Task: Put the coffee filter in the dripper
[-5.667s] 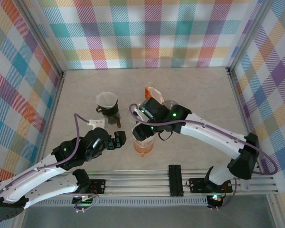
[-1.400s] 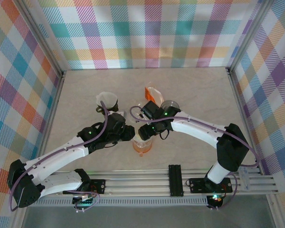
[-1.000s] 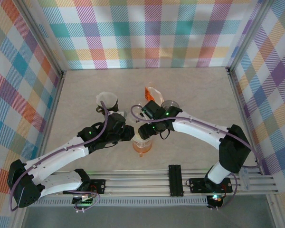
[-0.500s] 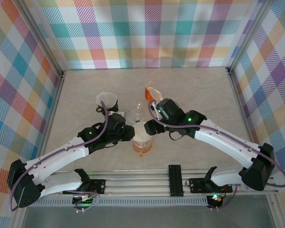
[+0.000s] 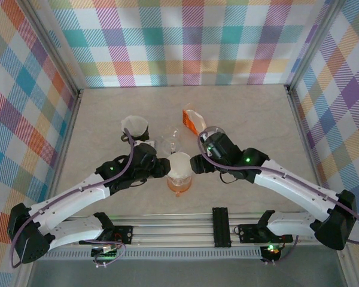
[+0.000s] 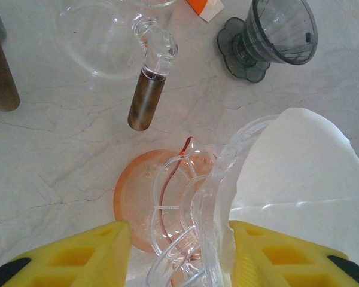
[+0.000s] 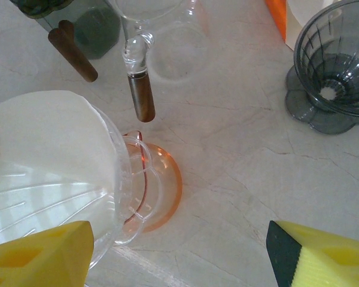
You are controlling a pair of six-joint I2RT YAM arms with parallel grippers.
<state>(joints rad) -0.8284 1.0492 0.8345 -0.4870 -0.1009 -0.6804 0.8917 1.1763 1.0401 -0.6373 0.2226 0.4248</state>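
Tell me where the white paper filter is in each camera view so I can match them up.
Top external: paper filter at centre, between the two arms.
Left wrist: paper filter at right, inside the clear dripper.
Right wrist: paper filter at left, in the clear dripper.
Shared landmark: the orange base under the clear dripper, in all three.

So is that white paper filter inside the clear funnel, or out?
In. The white filter lies inside the clear dripper, spread against one wall; its ribs show bare on the other side.
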